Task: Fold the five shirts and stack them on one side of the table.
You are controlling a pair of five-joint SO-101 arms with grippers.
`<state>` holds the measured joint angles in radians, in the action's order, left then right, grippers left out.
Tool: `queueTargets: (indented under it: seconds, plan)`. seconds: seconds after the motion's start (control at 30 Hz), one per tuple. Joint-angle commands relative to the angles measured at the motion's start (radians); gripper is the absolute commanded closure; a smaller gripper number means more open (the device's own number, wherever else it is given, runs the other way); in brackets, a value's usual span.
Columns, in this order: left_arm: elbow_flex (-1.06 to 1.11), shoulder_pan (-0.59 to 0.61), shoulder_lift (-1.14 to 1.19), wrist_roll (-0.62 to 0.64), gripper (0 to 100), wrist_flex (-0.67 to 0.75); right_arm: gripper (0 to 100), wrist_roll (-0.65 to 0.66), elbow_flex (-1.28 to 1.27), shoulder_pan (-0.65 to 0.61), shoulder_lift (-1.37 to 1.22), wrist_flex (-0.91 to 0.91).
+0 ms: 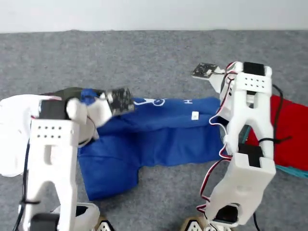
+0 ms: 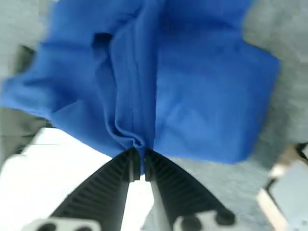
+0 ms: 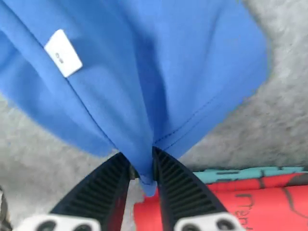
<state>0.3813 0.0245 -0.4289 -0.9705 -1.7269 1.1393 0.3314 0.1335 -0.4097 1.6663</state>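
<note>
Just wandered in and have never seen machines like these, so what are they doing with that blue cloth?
Two robot arms hold a blue shirt between them on the grey table. The left tool is shut on a bunched fold at one end, the right tool on an edge at the other. A red shirt lies beside the right arm, a white cloth beside the left. The blue shirt is rumpled, not yet neatly folded.
</note>
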Motion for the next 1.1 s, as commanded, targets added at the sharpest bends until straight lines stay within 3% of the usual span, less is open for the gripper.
queueTargets:
  seconds: [0.0, 0.27, 0.5, 0.83, 1.07]
  plan:
    - [0.091, -0.002, -0.1, -0.008, 98, 0.005, 98.7, 0.046, 0.043, 0.018, 0.065, 0.071]
    - [0.213, 0.0, -0.239, -0.064, 98, -0.031, 98.7, 0.072, -0.02, 0.01, 0.076, 0.124]
    - [0.34, 0.077, -0.391, -0.146, 98, -0.029, 98.7, 0.074, -0.143, -0.024, 0.137, 0.124]
    - [0.377, 0.097, -0.631, -0.144, 98, -0.029, 96.3, 0.068, -0.199, -0.053, 0.171, 0.119]
    - [0.367, 0.143, -0.815, -0.063, 76, -0.029, 79.4, -0.051, -0.183, -0.035, 0.2, 0.124]
